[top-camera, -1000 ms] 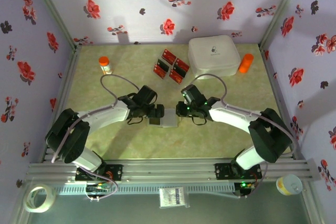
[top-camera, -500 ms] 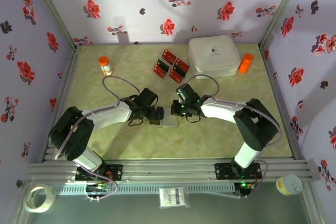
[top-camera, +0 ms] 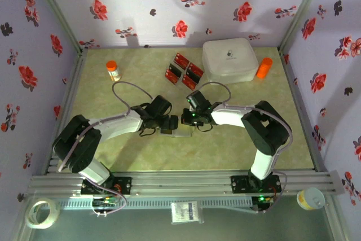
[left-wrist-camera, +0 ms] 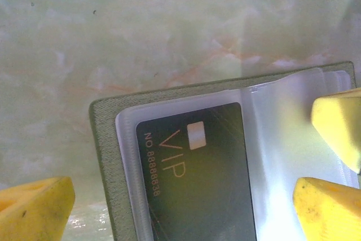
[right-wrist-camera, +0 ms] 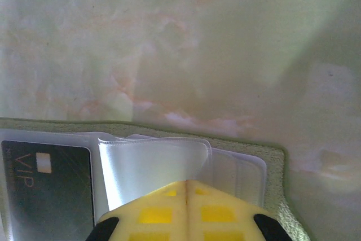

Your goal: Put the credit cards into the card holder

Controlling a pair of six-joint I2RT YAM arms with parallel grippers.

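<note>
The olive-green card holder (top-camera: 175, 131) lies open mid-table, its green edge (left-wrist-camera: 107, 156) framing clear plastic sleeves. A dark VIP card (left-wrist-camera: 197, 184) sits in the left sleeve (right-wrist-camera: 51, 196). My left gripper (top-camera: 171, 123) stands open over the holder's left half (left-wrist-camera: 180, 213), one yellow finger on each side of it. My right gripper (top-camera: 188, 120) is shut at the holder's right half (right-wrist-camera: 188, 183), pinching a clear sleeve (right-wrist-camera: 152, 165) that stands lifted off the holder (right-wrist-camera: 273, 167). Several red credit cards (top-camera: 184, 70) lie at the back, apart from both grippers.
A big white rounded box (top-camera: 228, 59) stands at the back right with an orange bottle (top-camera: 264, 68) beside it. A small orange-capped bottle (top-camera: 113, 70) is at the back left. Flowered walls close three sides.
My right gripper has slid left onto the holder and closed on a sleeve. The right arm has folded in. The left gripper has barely moved and stays open.
</note>
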